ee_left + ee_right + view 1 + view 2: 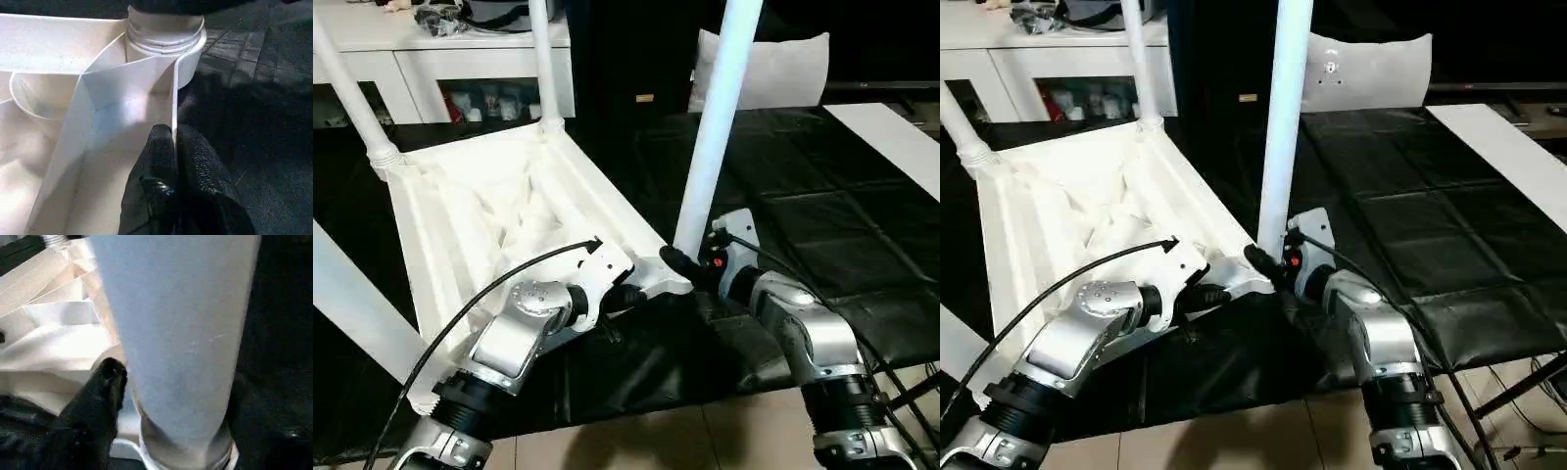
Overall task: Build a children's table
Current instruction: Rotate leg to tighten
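Fourth leg going into its socket — the table lay upside down on the black surface.

The left pincer (pixel 173 147) was clenched on the thin rim of the tabletop (pixel 499 211) at its near right corner, while the right pincer (pixel 690 266) stood at the base of the upright leg (pixel 715 127), whether gripping I cannot tell. The leg's long axis pointed up, slightly tilted — next, probably, it must be seated fully in.

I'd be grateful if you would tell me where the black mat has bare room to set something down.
The black padded mat lies bare between the upright white plastic leg, the flat white board and the white cushion. It is crowded at the near corner of the upturned white tabletop, where left gripper and right gripper meet.
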`<state>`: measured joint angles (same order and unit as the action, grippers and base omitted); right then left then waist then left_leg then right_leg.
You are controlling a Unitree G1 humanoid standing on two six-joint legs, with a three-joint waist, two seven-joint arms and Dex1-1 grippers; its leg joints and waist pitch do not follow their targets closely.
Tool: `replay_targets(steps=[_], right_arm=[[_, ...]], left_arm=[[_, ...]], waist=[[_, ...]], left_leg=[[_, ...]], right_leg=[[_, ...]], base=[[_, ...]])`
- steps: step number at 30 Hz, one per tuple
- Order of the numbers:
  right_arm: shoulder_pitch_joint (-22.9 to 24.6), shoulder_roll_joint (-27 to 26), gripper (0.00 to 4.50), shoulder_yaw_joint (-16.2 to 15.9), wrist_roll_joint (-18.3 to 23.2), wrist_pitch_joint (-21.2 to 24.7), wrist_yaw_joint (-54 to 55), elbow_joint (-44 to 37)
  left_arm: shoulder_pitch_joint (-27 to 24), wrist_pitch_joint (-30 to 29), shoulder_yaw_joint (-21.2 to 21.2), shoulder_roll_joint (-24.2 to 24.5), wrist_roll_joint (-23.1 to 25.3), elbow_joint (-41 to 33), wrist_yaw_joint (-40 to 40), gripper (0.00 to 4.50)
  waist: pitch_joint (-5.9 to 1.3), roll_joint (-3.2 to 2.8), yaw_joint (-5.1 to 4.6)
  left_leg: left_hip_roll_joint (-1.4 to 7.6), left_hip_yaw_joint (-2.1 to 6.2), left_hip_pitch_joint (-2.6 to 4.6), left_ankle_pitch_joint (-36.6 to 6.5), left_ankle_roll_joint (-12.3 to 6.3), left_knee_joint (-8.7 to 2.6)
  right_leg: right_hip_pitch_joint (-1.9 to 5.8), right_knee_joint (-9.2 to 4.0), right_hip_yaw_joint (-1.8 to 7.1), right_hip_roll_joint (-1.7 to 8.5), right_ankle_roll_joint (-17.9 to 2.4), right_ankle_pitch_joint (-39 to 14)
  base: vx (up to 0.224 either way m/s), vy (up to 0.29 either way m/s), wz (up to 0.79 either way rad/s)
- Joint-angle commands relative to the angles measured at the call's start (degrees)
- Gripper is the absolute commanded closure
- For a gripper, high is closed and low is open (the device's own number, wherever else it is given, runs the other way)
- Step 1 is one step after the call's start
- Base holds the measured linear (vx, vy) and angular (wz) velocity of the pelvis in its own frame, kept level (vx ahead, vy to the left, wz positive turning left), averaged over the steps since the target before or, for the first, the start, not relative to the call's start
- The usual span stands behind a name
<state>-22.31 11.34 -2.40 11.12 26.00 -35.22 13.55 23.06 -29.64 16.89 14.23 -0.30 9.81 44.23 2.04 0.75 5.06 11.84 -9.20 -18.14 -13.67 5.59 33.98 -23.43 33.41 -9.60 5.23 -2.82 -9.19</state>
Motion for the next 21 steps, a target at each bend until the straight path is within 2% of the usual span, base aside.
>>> replay_targets(steps=[1,3,4,5,8,9,10,11,12,14,19,21], right_arm=[[1.1,2.1,0.80,-1.6,1.1,0.1,-5.0,-1.8],[1.2,3.1,0.80,-1.4,1.3,0.0,-6.5,-2.0],[1.2,3.6,0.69,-1.3,1.4,-0.1,-7.2,-2.0],[1.1,4.3,0.45,-1.3,1.4,-0.4,-8.1,-1.9],[0.9,8.5,0.31,-2.1,1.9,-2.6,-14.6,-1.9],[1.0,9.1,0.24,-2.3,2.2,-2.8,-15.7,-2.1],[1.0,9.8,0.05,-2.5,2.5,-3.0,-17.0,-2.2],[1.0,9.8,0.05,-2.5,2.5,-3.0,-17.0,-2.2],[1.0,12.9,0.05,-4.3,2.9,-3.6,-22.5,-2.6],[0.7,15.3,0.05,-6.0,2.3,-4.7,-26.8,-2.2],[-0.5,17.4,0.05,-7.6,2.1,-6.8,-32.8,-0.3],[-0.7,17.6,0.31,-7.9,2.4,-7.1,-34.0,0.0]], left_arm=[[-0.4,2.8,0.7,1.1,-1.5,-2.0,3.1,4.50],[-0.6,3.4,1.0,1.9,-1.4,-1.9,4.0,4.50],[-0.8,3.7,1.1,2.3,-1.4,-1.8,4.4,4.50],[-0.9,4.3,1.4,2.8,-1.2,-1.7,5.0,4.50],[-1.4,7.2,2.4,6.0,-0.8,-1.3,8.6,4.50],[-1.5,7.8,2.6,6.5,-0.7,-1.3,9.3,4.50],[-1.6,8.4,2.8,7.1,-0.7,-1.3,10.0,4.50],[-1.6,8.4,2.8,7.1,-0.7,-1.3,10.0,4.50],[-2.4,11.0,4.2,9.6,-1.2,-2.2,14.5,4.50],[-3.0,12.8,5.4,11.7,-1.7,-3.2,18.5,4.50],[-2.8,15.3,6.8,14.1,-1.7,-3.1,22.5,4.50],[-2.6,15.9,7.1,14.5,-1.7,-2.9,23.3,4.50]], waist=[[-3.31,-0.11,0.39],[-3.28,-0.02,0.34],[-3.29,0.25,0.40],[-3.33,0.16,0.40],[-3.40,0.16,0.51],[-3.43,0.44,0.55],[-3.37,0.32,0.60],[-3.37,0.32,0.60],[-3.31,0.27,0.69],[-3.26,0.43,0.62],[-3.11,0.47,1.31],[-3.15,0.42,1.64]], left_leg=[[1.21,-0.04,-1.25,-2.2,-4.03,-3.61],[1.24,0.00,-1.30,-2.7,-3.94,-3.65],[1.19,0.01,-1.35,-2.8,-3.86,-3.64],[1.21,0.05,-1.40,-2.4,-3.80,-3.62],[1.30,0.10,-1.35,-1.8,-4.21,-3.53],[1.29,0.08,-1.37,-1.9,-4.49,-3.49],[1.31,0.06,-1.40,-1.8,-4.76,-3.49],[1.31,0.06,-1.40,-1.8,-4.76,-3.49],[1.25,0.09,-1.33,-2.5,-4.90,-3.49],[1.43,0.05,-1.32,-2.7,-5.02,-3.55],[1.61,-0.09,-0.94,-3.7,-4.66,-3.64],[1.80,-0.05,-0.79,-3.4,-4.24,-3.69]], right_leg=[[4.35,-4.07,4.04,3.82,-4.0,-16.7],[4.38,-4.13,4.06,3.76,-3.5,-17.2],[4.41,-4.13,4.04,3.79,-3.1,-17.6],[4.38,-4.06,4.06,3.81,-3.1,-17.3],[4.32,-3.78,4.13,3.81,-3.7,-15.9],[4.36,-3.78,4.11,3.78,-3.7,-15.7],[4.34,-3.65,4.17,3.82,-4.1,-15.7],[4.34,-3.65,4.17,3.82,-4.1,-15.7],[4.33,-3.87,3.97,3.79,-4.3,-16.6],[4.30,-3.81,4.16,3.85,-4.3,-16.8],[3.95,-4.00,4.22,3.89,-4.6,-18.9],[3.86,-3.80,4.32,3.93,-4.9,-18.1]], base=[[0.000,0.000,0.00],[0.000,0.000,0.00],[0.000,0.000,0.00],[0.000,0.000,0.00],[0.000,0.000,0.00],[0.000,0.000,0.00],[0.000,0.000,0.00],[0.000,0.000,0.00],[0.000,0.000,0.00],[0.000,0.000,0.00],[0.000,0.000,0.00],[0.000,0.000,0.00]])
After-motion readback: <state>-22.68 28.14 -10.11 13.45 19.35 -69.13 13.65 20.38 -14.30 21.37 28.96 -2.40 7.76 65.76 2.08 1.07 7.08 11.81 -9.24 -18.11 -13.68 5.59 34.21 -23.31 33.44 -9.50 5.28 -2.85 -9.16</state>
